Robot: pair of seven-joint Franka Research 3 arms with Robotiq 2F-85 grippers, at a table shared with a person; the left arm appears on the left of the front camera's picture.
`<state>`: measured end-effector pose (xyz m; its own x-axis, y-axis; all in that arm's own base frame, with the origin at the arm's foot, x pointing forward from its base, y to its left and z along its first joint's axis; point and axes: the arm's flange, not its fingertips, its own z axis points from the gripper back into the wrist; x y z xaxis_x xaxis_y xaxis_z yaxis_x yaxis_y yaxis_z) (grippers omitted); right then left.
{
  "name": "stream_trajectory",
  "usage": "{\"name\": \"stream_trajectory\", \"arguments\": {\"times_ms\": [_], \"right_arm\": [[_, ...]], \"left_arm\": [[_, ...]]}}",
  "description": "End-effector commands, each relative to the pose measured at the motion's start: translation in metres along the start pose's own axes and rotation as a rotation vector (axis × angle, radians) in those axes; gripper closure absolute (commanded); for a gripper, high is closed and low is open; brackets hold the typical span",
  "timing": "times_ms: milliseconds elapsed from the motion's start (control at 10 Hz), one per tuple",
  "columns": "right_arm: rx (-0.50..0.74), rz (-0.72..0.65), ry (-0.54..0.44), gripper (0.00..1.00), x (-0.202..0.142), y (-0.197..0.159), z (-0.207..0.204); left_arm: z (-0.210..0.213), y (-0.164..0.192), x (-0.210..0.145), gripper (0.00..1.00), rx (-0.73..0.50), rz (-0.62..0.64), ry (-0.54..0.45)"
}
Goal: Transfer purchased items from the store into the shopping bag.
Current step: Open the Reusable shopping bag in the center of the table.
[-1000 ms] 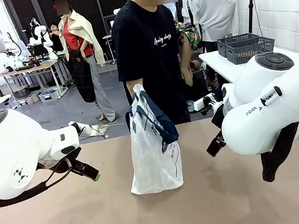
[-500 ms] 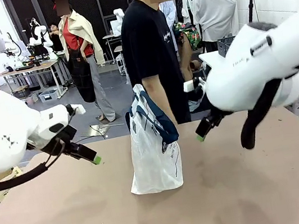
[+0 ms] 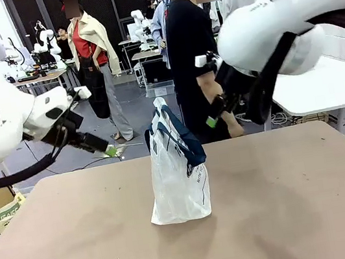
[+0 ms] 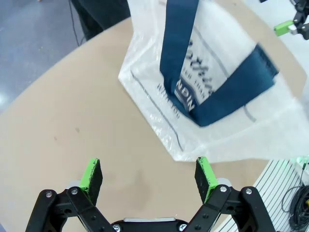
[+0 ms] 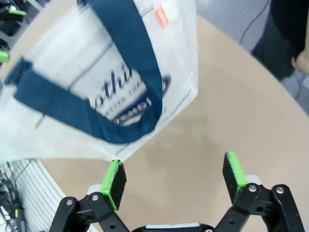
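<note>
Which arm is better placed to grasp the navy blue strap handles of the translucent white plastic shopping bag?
Probably the right: the open right gripper hangs near the navy blue strap handles, which droop over its side of the translucent white plastic shopping bag. The open left gripper is farther off.

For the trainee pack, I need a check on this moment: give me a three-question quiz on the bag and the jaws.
1. True or false: the shopping bag lies flat on the table.
2. Its strap handles are: A red, B navy, C green.
3. What do the left jaws and right jaws hold, if anything?
Key: 1 false, it stands upright. 2 B. 3 nothing; both stand open above the table.
</note>
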<state>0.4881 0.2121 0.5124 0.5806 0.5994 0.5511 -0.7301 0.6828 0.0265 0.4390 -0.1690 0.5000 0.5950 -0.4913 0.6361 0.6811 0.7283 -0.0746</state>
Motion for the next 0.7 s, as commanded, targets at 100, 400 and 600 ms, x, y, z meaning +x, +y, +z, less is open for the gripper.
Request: {"name": "stream_trajectory", "arguments": {"times_ms": [100,400,600], "right_arm": [[0.023,-0.017,0.055,0.00,0.071,0.002,-0.029],[-0.009,-0.060,0.091,0.00,0.128,0.006,-0.051],[0.007,-0.040,0.057,0.00,0.106,0.012,-0.049]], "left_arm": [[-0.008,-0.006,0.051,0.00,0.004,0.099,-0.014],[-0.011,-0.016,0.080,0.00,0.014,0.175,0.043],[-0.015,-0.016,0.070,0.00,0.012,0.162,0.007]]}}
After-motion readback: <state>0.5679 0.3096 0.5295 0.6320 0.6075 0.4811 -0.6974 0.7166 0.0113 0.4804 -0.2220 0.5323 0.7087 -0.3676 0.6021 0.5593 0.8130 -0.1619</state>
